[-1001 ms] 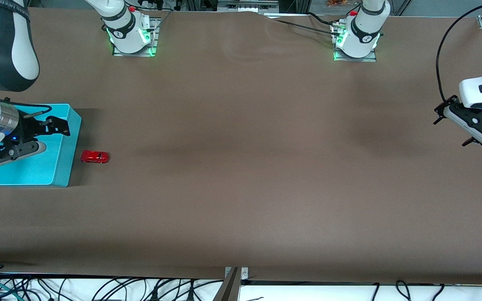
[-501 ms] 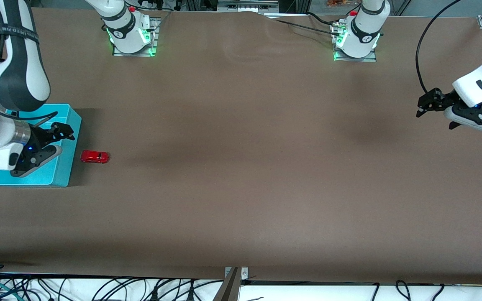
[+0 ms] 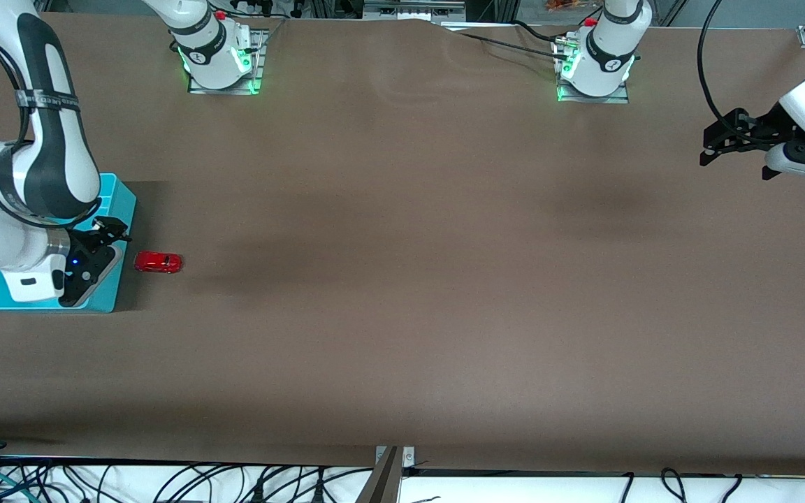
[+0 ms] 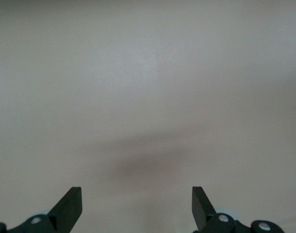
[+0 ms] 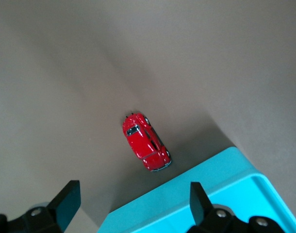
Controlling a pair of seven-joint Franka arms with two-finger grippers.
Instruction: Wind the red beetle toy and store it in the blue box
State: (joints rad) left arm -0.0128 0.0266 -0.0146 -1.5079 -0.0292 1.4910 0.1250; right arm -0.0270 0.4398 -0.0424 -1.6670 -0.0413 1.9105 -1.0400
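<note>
Red beetle toy sits on the brown table, on its wheels, just beside the blue box on the box's side toward the left arm's end, a small gap between them, not touching. The toy's long axis runs along the table's length, from the right arm's end toward the left arm's end, roughly square to the nearest box wall. In the right wrist view the toy shows a dark roof window and side windows, with one end close to the box corner and the other end pointing away from it; which end is the nose I cannot tell. The box lies near the right arm's end of the table, long side running toward the front camera, mostly covered by the right arm. Right gripper hangs over the box edge nearest the toy, fingers spread wide apart, nothing between them, toy and box corner both in sight between the fingers. Left gripper is up over bare table at the left arm's end, well apart from toy and box, fingers spread apart and holding nothing; its wrist view shows only plain table surface with a faint shadow.
</note>
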